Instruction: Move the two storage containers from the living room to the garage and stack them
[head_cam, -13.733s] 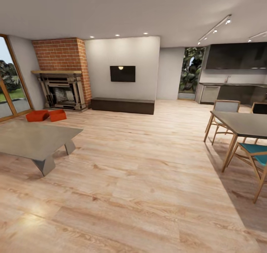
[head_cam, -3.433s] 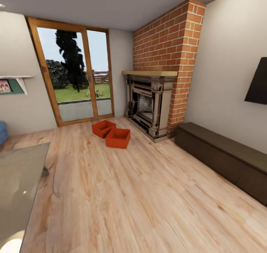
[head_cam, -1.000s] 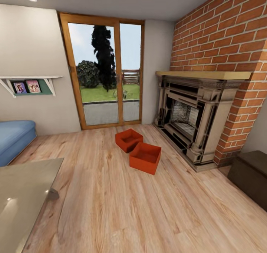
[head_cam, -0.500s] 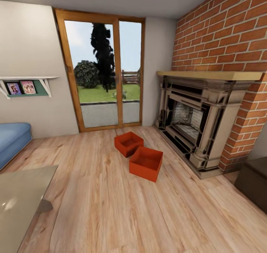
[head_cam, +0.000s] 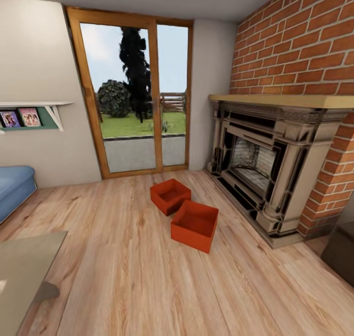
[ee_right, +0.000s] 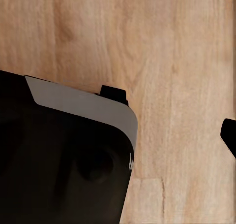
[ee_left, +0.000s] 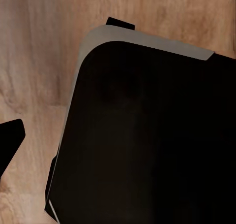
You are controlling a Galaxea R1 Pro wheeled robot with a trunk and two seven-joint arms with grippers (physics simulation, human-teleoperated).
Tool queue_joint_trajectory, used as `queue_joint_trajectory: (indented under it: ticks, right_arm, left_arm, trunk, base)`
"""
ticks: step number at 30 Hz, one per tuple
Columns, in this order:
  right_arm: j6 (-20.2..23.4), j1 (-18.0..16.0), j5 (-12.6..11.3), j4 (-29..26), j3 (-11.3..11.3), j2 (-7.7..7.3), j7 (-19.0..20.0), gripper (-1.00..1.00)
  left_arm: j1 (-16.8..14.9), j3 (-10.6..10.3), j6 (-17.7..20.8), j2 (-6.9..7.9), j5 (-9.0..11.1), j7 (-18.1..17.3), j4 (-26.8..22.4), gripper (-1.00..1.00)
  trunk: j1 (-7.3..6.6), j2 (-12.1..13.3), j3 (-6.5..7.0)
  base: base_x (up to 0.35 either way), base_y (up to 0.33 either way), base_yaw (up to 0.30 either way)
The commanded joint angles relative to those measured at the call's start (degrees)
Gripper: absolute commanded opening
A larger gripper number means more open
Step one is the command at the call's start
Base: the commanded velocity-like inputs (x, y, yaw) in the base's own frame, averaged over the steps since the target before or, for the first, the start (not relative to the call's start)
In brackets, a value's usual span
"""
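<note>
Bins: two red-orange storage containers, near one (head_cam: 195, 225) and far one (head_cam: 170, 196), sit corner-to-corner on living room wood floor (head_cam: 147, 287), between glass doors (head_cam: 135, 92) and fireplace (head_cam: 260, 164). Jaws L/R: state cannot be told; wrist views show dark robot body over planks.

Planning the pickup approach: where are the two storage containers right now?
In the head view, the two storage containers sit touching on the wood floor, centre frame, between the glass doors and the fireplace.

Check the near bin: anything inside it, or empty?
Empty. The near bin sits upright on the wood floor, and its bare red bottom shows through the open top.
</note>
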Motion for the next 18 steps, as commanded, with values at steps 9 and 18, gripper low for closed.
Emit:
queue_joint_trajectory:
  ticks: [9, 18]
  right_arm:
    - [-0.29, -0.07, -0.49, 0.17, 0.48, 0.02, -0.06, 1.00]
    - [-0.27, -0.07, -0.49, 0.17, 0.48, 0.02, -0.06, 1.00]
  left_arm:
    - [-0.01, 0.01, -0.01, 0.02, 0.25, -0.01, -0.04, 1.00]
    - [-0.01, -0.03, -0.04, 0.02, 0.25, -0.01, -0.04, 1.00]
  trunk:
    - [0.03, -0.02, -0.05]
    - [0.03, -0.02, -0.05]
  base:
    - [0.324, 0.000, 0.000]
    - [0.324, 0.000, 0.000]
